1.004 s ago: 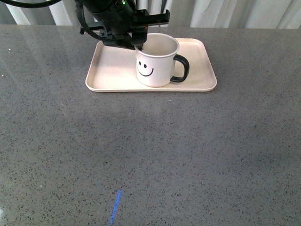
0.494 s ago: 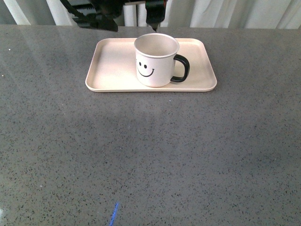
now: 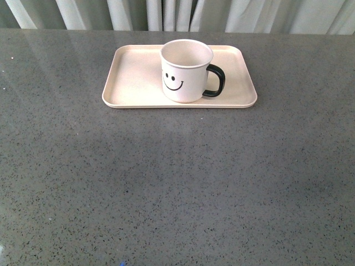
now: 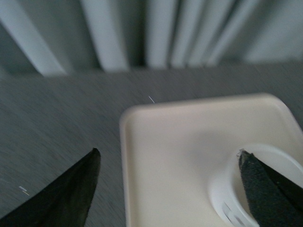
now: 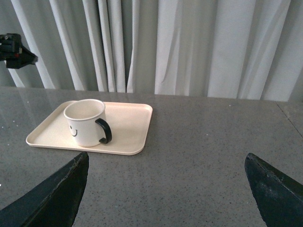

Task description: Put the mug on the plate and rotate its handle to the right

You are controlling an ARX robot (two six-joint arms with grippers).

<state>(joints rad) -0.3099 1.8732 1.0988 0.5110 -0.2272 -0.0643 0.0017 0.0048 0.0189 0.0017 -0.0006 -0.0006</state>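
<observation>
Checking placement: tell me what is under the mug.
The mug stands on the pale plate, which rests on the grey table. The patch beneath its base is covered.

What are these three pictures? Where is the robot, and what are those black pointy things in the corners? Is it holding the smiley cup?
It is a robot with two arms, and each arm ends in a gripper, like a pincher. One picture comes from a camera on the robot's body, looking forward; no arm shows there. The other two come from cameras on its wrists, so the black pointy shapes are each pincher's own fingers. The left gripper is open, close to the plate. The right gripper is open too, farther away. Neither holds anything. On the grey table lies a pale pink plate. The white mug with the smiley stands on it, its black handle pointing right. Curtains hang behind.
</observation>
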